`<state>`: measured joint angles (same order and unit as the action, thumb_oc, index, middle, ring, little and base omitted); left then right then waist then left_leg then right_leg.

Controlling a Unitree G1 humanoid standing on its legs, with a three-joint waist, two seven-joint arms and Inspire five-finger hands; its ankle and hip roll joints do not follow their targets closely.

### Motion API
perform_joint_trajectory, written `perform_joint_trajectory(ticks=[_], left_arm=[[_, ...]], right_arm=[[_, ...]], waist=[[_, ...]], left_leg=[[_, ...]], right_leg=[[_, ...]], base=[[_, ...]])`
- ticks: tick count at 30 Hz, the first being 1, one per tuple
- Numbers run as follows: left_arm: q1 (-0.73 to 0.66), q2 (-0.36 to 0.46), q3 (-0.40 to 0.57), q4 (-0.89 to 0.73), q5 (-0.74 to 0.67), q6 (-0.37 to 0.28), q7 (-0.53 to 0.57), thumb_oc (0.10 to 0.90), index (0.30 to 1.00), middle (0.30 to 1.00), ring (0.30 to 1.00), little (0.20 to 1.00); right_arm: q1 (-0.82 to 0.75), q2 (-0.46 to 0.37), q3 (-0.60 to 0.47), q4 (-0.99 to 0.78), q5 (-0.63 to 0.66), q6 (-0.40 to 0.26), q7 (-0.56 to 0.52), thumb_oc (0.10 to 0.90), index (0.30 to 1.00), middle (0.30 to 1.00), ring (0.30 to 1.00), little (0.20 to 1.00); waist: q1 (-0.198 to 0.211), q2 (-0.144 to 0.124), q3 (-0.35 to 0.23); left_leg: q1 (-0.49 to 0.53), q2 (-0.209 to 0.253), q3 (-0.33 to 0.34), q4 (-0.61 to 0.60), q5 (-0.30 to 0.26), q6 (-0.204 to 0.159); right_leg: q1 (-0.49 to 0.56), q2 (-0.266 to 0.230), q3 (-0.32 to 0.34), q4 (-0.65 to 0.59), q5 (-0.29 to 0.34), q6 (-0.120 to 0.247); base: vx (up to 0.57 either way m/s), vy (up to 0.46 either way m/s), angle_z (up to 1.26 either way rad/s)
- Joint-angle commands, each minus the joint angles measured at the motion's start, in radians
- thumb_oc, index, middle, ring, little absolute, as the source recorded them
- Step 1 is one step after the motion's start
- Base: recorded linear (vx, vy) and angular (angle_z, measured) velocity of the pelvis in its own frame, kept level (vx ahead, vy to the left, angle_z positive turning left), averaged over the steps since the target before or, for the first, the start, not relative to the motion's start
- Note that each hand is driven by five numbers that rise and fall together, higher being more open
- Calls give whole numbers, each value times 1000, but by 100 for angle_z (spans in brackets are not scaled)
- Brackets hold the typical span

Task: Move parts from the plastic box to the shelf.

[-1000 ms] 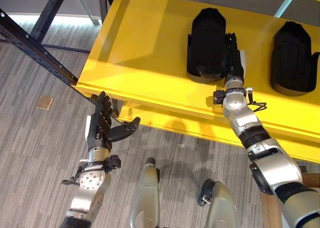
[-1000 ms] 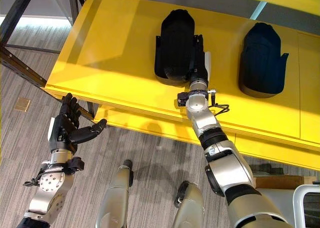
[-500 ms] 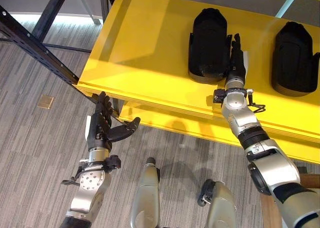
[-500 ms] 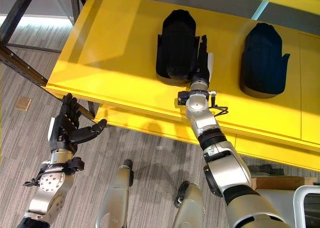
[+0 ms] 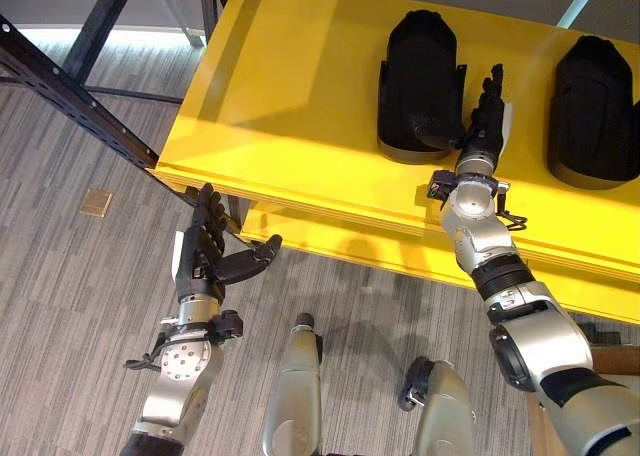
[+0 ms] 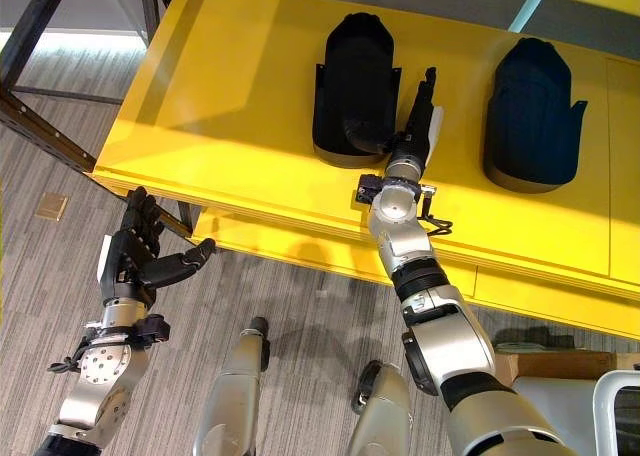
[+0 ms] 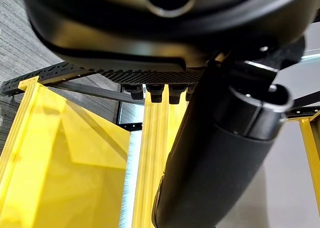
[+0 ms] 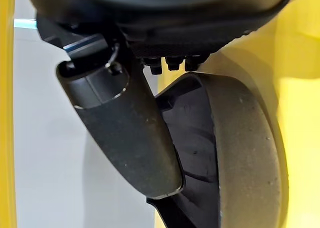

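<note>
Two black moulded parts stand on the yellow shelf (image 5: 290,96): one in the middle (image 5: 418,71), the other at the right (image 5: 592,96). My right hand (image 5: 487,116) lies on the shelf just right of the middle part, open, with fingers straight and pointing to the back. Its thumb reaches across to the part's lower right corner. In the right wrist view the thumb (image 8: 125,138) lies beside the part's rounded side (image 8: 235,153). My left hand (image 5: 205,251) hangs open over the floor below the shelf's front edge, holding nothing.
A black steel frame beam (image 5: 70,81) runs diagonally at the left of the shelf. The floor is grey carpet with a small tan square (image 5: 96,203). A pale box rim (image 6: 612,411) shows at the lower right. Bare yellow shelf lies left of the middle part.
My right hand has come off the middle part's right side and moved a little right, its fingers straight and its thumb spread. The part stays put. The left hand is unchanged.
</note>
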<state>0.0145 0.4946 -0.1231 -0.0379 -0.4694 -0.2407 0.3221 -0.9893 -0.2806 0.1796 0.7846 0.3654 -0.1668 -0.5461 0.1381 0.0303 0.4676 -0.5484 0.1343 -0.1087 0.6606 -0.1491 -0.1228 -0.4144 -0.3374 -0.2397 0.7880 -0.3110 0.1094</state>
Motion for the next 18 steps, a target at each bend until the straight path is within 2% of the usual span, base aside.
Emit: perform_joint_trajectory(ticks=[1, 18], left_arm=[[-43, 30, 6, -80, -12, -116, 28, 900, 1000, 1000, 1000, 1000], [-41, 28, 0, -81, -11, -112, 33, 900, 1000, 1000, 1000, 1000]], right_arm=[[-39, -9, -58, -110, -4, -110, -23, 900, 1000, 1000, 1000, 1000], [-14, 26, -77, -156, 29, -133, -34, 900, 1000, 1000, 1000, 1000]], waist=[[4, 19, -79], [4, 21, -77]], left_leg=[[4, 51, 24, 27, -40, 54], [-3, 48, 23, 34, -41, 56]], right_leg=[[0, 20, 57, -6, 79, -22], [-5, 18, 62, -7, 82, -20]], base=[[1, 7, 3], [0, 1, 0]])
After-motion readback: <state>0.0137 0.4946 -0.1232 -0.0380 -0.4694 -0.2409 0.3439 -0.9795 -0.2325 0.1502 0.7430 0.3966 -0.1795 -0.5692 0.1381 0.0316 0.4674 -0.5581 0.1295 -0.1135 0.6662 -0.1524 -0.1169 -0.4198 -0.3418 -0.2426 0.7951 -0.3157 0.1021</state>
